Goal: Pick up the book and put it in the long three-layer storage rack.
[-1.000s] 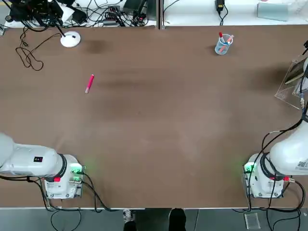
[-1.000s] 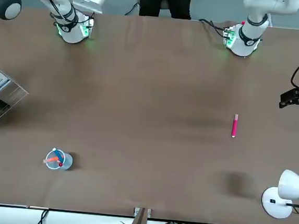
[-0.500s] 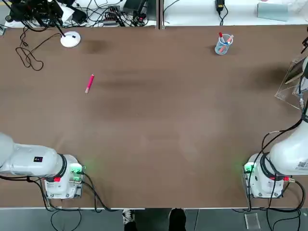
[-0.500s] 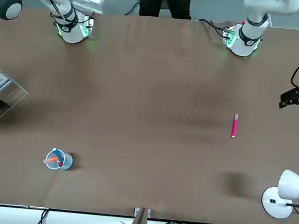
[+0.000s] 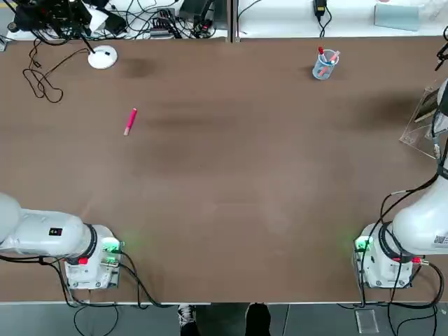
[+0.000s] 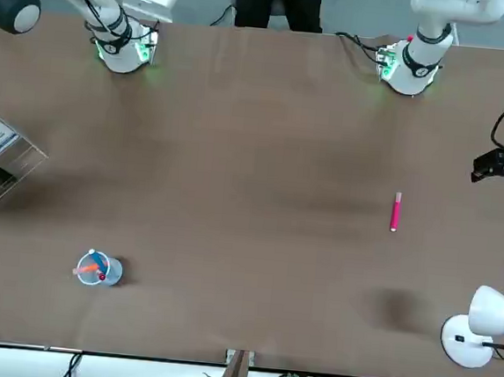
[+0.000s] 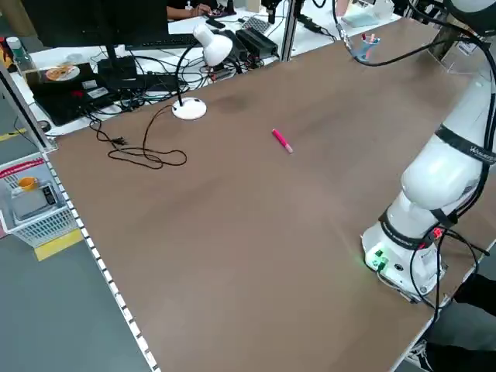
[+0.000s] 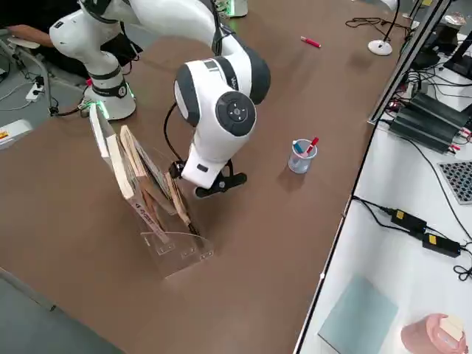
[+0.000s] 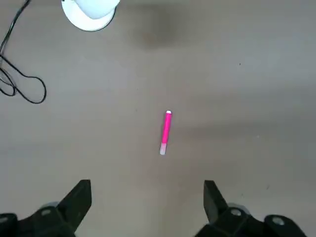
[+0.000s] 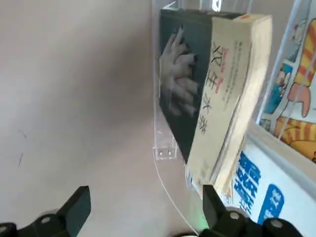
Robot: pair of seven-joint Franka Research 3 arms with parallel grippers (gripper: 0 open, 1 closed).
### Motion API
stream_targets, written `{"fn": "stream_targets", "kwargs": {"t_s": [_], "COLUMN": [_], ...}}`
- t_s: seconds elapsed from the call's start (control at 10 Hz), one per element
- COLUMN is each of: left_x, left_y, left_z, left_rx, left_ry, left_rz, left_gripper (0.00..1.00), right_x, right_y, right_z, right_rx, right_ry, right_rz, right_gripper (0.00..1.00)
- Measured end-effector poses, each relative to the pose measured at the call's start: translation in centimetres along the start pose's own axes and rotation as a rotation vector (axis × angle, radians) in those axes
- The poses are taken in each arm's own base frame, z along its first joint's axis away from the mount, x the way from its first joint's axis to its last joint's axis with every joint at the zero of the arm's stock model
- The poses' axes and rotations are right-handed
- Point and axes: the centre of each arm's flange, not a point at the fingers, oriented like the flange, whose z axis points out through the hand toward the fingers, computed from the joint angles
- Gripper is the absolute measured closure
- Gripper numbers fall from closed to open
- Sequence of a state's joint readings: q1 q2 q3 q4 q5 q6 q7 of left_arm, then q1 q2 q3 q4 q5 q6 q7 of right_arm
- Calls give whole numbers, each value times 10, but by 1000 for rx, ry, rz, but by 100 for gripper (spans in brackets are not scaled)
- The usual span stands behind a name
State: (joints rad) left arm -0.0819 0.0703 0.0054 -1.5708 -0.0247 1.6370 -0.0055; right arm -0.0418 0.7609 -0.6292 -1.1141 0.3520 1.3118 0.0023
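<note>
We see the thick dark-grey book with a pale hand image (image 10: 182, 84) already in the clear acrylic tiered rack (image 10: 162, 126) by the bench's right edge, the right black two-finger gripper (image 10: 150, 210) wide open, empty, beside it; apparently only withdrawal remains.

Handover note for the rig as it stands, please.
Right end effector: open, holding nothing, close to the rack.
Left end effector: open, empty, idle over the table near the pink marker.
Book: dark cover with pale hand image, standing in the clear rack among other books.
Done: book is in the rack; release looks complete.
Left: probably just confirm seating, then back the right arm off clear of the rack.
</note>
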Motion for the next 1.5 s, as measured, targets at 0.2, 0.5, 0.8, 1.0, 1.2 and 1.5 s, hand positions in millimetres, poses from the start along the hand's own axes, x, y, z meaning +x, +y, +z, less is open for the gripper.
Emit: {"fn": "stream_targets", "kwargs": {"t_s": [0.2, 0.5, 0.8, 1.0, 1.2, 1.5], "left_x": [0, 0, 4, 7, 10, 13], "left_y": [0, -1, -6, -13, -20, -21], "left_z": [-1, -1, -15, -20, -18, -15], "left_rx": [0, 0, 0, 1, 2, 2], "left_ry": [2, 3, 34, 47, 45, 40], "left_rz": [0, -1, -10, -23, -32, -34], "left_gripper": [0, 0, 0, 0, 0, 0], "right_x": [-1, -2, -6, -9, -11, -17], "right_y": [-1, -15, -44, -71, -99, -138], "right_z": [-1, -3, -5, -6, -1, 12], "right_rx": [0, -11, -42, -73, -97, -123], "right_ry": [0, 15, 49, 78, 114, 151], "right_rz": [-56, -203, -377, -479, -537, -586], "right_gripper": [0, 0, 0, 0, 0, 0]}}
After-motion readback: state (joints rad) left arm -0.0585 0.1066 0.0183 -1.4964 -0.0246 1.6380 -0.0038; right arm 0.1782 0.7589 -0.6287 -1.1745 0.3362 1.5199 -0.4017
